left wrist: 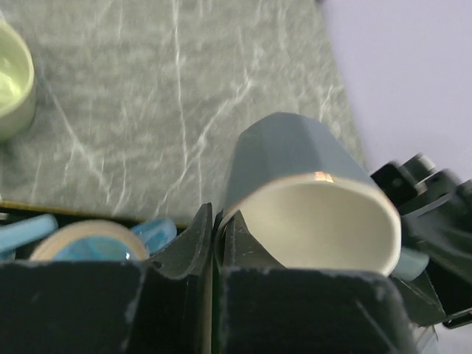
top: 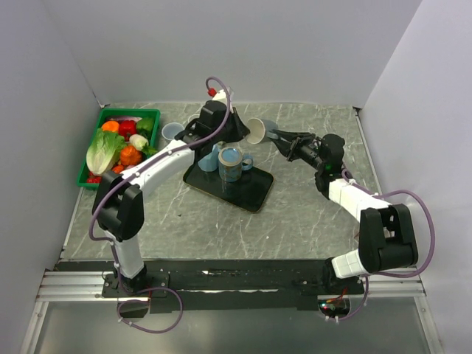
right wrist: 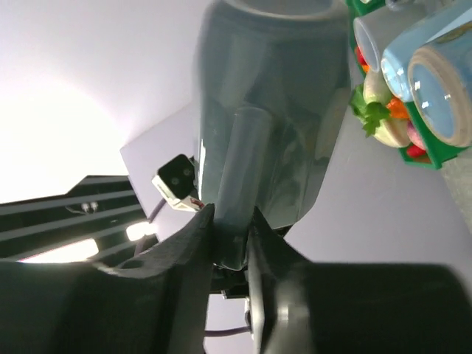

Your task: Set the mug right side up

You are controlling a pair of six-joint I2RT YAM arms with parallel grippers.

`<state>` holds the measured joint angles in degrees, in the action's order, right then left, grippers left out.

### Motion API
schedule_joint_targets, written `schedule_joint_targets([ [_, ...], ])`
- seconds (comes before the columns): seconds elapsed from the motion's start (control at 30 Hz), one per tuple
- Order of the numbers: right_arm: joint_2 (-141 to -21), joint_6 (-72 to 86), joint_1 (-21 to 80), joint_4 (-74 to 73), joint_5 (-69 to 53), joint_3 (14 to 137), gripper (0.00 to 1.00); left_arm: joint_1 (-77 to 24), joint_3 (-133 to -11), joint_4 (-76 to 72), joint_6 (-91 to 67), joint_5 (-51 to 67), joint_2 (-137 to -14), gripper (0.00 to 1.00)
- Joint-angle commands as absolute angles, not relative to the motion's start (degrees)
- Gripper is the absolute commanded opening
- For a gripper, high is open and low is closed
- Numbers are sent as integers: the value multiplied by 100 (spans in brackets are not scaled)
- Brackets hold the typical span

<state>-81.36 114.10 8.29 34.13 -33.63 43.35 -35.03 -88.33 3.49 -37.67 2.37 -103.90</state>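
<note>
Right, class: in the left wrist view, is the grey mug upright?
No: the grey mug lies on its side with its cream inside showing, and the left gripper is pinching its rim.

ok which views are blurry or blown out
Right wrist: a blown-out white glow on the left, mug close and soft. Left wrist: the near fingers blurred, a small glint on the mug rim. Top external: even light, sharp.

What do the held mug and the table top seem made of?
The mug looks like glazed ceramic: faceted grey-blue outside, glossy cream inside, a glint on the rim. The table top may be stone or laminate: grey, white marble-like veins, matte.
</note>
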Motion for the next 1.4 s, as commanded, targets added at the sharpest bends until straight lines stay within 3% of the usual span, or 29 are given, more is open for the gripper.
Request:
schedule_joint_targets([
  [0.0, -7481, 10453, 826, 2597, -3692, 4630, 45, -3480, -9483, 693, -3806, 18, -10537, 1],
  [0.17, -7190, 8273, 800, 231, -3113, 5343, 65, -3480, -9940, 1081, -3692, -228, -10740, 1],
  [0.37, -7180, 6419, 756, -790, -2953, 5589, 68, -3489, -10063, 1010, -3481, -229, -10872, 1],
  [0.6, -7743, 1836, 844, -2925, -2139, 7441, 71, -3489, -10441, 1467, -2954, -97, -10899, 1],
  [0.7, -7647, 472, 1010, -3155, -1891, 7541, 76, -3498, -10529, 1696, -2699, -44, -10846, 1],
  [0.87, -7655, -631, 1511, -3269, -1995, 7594, 78, -3507, -10652, 2091, -2479, 210, -10732, 1],
  [0.97, -7769, -1543, 2169, -3488, -1399, 7664, 77, -3516, -10723, 2380, -2443, 474, -10644, 1],
  [1.07, -7805, -1696, 2645, -3280, -704, 7559, 76, -3516, -10635, 2557, -2461, 738, -10460, 1],
  [1.37, -8006, -2030, 2874, -3339, -404, 7751, 73, -3516, -10477, 2953, -2417, 1178, -10011, 1],
])
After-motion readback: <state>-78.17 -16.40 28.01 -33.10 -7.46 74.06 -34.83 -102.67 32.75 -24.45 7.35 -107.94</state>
